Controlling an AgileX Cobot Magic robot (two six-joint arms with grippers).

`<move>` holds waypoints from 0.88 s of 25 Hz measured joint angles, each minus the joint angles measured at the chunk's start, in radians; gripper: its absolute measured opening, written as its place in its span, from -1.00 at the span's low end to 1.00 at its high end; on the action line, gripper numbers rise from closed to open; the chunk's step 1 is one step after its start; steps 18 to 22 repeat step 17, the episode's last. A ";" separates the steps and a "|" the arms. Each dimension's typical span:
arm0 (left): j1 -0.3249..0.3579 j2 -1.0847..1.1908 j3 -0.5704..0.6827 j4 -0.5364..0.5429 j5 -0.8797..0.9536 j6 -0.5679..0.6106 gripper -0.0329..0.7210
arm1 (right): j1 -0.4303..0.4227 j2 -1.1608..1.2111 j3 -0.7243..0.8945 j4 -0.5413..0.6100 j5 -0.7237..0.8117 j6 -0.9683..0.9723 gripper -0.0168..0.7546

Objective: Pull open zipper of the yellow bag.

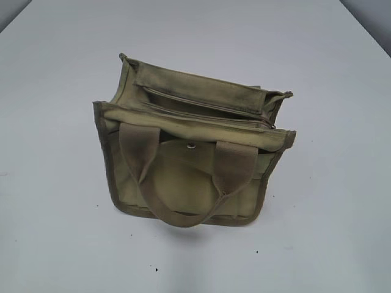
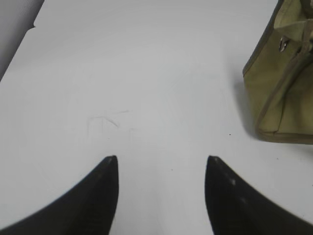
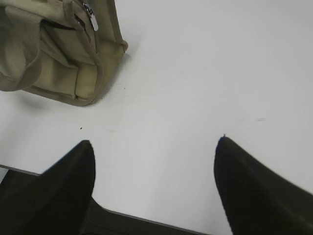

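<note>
Left pincer (image 2: 161, 164): two dark fingers (image 2: 100, 196) spread apart, nothing between them, only bare white worktop (image 2: 146, 73) under and ahead. Faint scuff marks on the worktop just beyond the tips. Bag (image 2: 288, 83) sits off to the upper right of the left wrist view, well apart from the pincer; only one side and a bottom corner with darker trim show, plus a small silver metal piece (image 2: 282, 44) near the top edge.

Right pincer (image 3: 154, 144): fingers (image 3: 254, 191) also apart, wider gap, holding nothing, hanging over bare worktop (image 3: 210, 63). Bag (image 3: 58, 54) is in the upper left corner of the right wrist view, clear of the pincer. Silver pull tab (image 3: 91, 17) visible at the bag's top end, lying against the side panel. A wide strap handle (image 3: 19, 58) droops over the bag's front face. Dark edge runs along the bottom of this view below the fingers.

Exterior view: neither pincer in frame. Bag (image 1: 195, 152) stands upright near the middle of the white worktop (image 1: 61, 91), boxy, olive-khaki, darker trim on the edges. Zipper (image 1: 204, 110) runs across the top as a thin line from left to right, ending near the right top corner; the tab itself is too small to make out here. Whether it is fully closed, cannot tell. Front handle (image 1: 183, 183) hangs down in a loop over the front. Rounded flap with a round silver snap (image 1: 192, 146) sits between the handle's two ends. A few small dark specks on the worktop in front of the bag.
</note>
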 joint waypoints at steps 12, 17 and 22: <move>0.003 0.000 0.000 0.000 0.000 0.000 0.24 | -0.001 0.000 0.000 0.004 -0.001 0.000 0.56; 0.003 0.000 0.000 0.000 0.000 0.000 0.24 | -0.001 0.000 0.000 0.004 -0.001 0.000 0.56; 0.003 0.000 0.000 0.000 0.000 0.000 0.24 | -0.001 0.000 0.000 0.004 -0.001 0.000 0.56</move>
